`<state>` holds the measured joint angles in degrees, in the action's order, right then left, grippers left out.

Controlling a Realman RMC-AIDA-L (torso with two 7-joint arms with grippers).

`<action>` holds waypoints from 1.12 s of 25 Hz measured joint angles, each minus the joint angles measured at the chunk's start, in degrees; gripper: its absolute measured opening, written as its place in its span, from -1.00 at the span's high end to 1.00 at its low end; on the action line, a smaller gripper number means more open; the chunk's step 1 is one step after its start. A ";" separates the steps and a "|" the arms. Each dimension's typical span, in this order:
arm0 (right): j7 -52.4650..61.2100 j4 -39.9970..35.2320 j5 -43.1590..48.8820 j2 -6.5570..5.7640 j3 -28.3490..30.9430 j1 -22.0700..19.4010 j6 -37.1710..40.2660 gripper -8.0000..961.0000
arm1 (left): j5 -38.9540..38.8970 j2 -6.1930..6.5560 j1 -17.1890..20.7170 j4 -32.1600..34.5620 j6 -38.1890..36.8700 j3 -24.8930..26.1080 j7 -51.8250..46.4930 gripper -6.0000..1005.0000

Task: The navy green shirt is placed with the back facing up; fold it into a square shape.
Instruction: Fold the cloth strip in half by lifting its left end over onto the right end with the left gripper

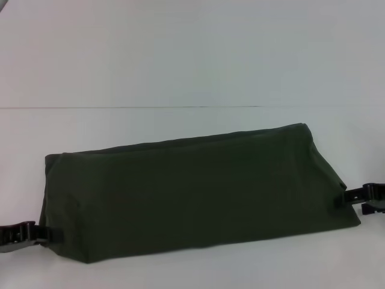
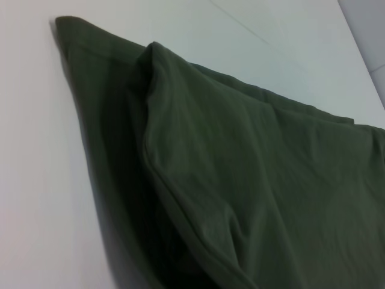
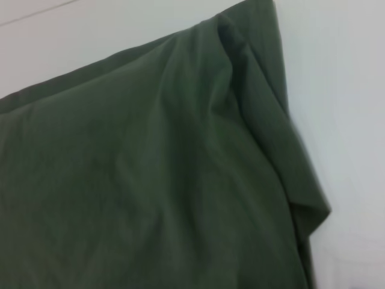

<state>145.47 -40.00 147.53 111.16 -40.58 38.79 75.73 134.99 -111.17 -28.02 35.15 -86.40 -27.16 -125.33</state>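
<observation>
The navy green shirt (image 1: 198,189) lies as a long band across the white table, folded over on itself. My left gripper (image 1: 43,235) sits at the band's near left corner, and a dark finger lies over the cloth edge there. At the near right corner my right gripper (image 1: 344,200) sits at the cloth in the same way. The left one is shut on the shirt's end, and the right one is open. The left wrist view shows the shirt (image 2: 240,180) with a doubled fold edge. In the right wrist view the shirt (image 3: 150,180) shows a creased corner. Neither wrist view shows its own fingers.
The white table (image 1: 192,60) stretches beyond the shirt, with a thin seam line (image 1: 132,108) running across it behind the cloth. Bare table (image 1: 198,271) also shows in front of the shirt.
</observation>
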 joint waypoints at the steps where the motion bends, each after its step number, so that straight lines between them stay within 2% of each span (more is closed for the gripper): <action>1: -0.19 0.39 0.01 0.13 -0.02 0.15 -0.39 -0.74 | 0.01 -0.01 -0.02 0.00 0.00 0.00 0.00 0.97; 18: -0.45 1.25 0.07 1.59 -2.50 1.25 -2.30 -0.68 | 0.23 0.15 -0.41 0.00 0.00 0.00 -0.17 0.97; 28: -0.45 1.31 0.10 1.71 -2.94 1.55 -2.58 -0.65 | 0.11 0.21 -0.37 0.00 0.05 0.03 -0.09 0.97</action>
<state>145.02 -38.69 147.63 112.87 -43.51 40.34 73.15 135.11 -110.95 -28.39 35.15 -86.35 -27.13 -125.42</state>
